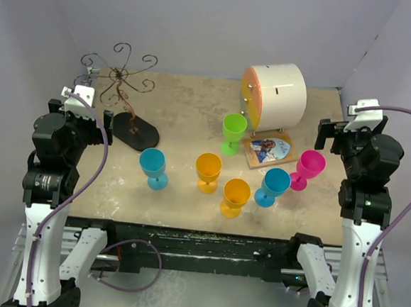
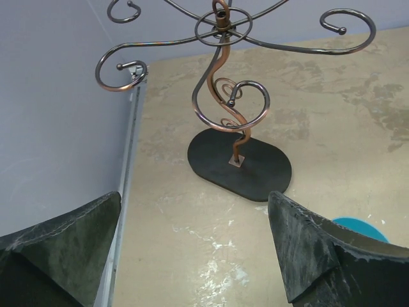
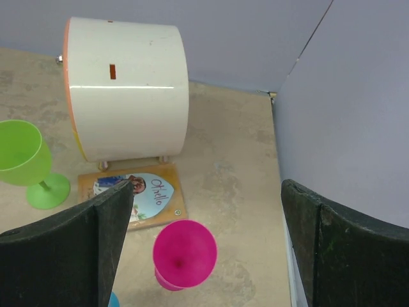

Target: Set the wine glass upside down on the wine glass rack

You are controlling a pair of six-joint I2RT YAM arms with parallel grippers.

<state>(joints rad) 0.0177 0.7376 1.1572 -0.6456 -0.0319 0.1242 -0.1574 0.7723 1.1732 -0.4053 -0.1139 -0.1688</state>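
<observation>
The wine glass rack (image 1: 123, 81) is a thin dark wire stand with curled arms on a black oval base (image 1: 137, 131), at the back left. It is bare. Several coloured wine glasses stand upright mid-table: blue (image 1: 152, 166), orange (image 1: 208, 171), orange (image 1: 235, 196), blue (image 1: 274, 185), pink (image 1: 309, 167), green (image 1: 234, 130). My left gripper (image 1: 98, 120) is open and empty, just left of the rack; the left wrist view shows the gripper (image 2: 193, 198) in front of the rack (image 2: 220, 96). My right gripper (image 1: 331, 135) is open and empty; in the right wrist view the gripper (image 3: 208, 188) is above the pink glass (image 3: 184, 252).
A white cylinder with an orange face (image 1: 275, 95) lies at the back right, also in the right wrist view (image 3: 128, 89). A picture card (image 1: 270, 149) lies in front of it. Grey walls close in the left, back and right sides.
</observation>
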